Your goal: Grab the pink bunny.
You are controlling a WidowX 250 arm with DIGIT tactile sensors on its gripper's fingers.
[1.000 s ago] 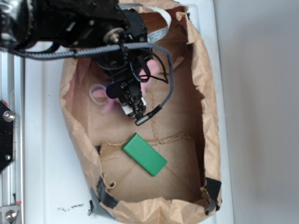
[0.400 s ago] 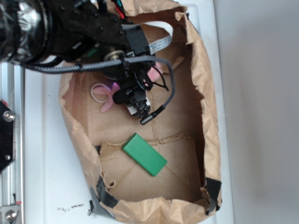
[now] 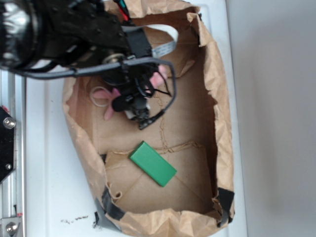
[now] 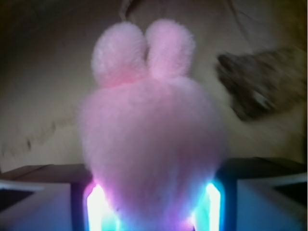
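The green block is lying near in the paper bag. Farther in, at the left wall, the tool is pinching the pink bunny between its 2 pads; keeping that squeeze firm should stop slipping.

A white flat counter carries an open brown paper bag, dark-taped at its lower corners.
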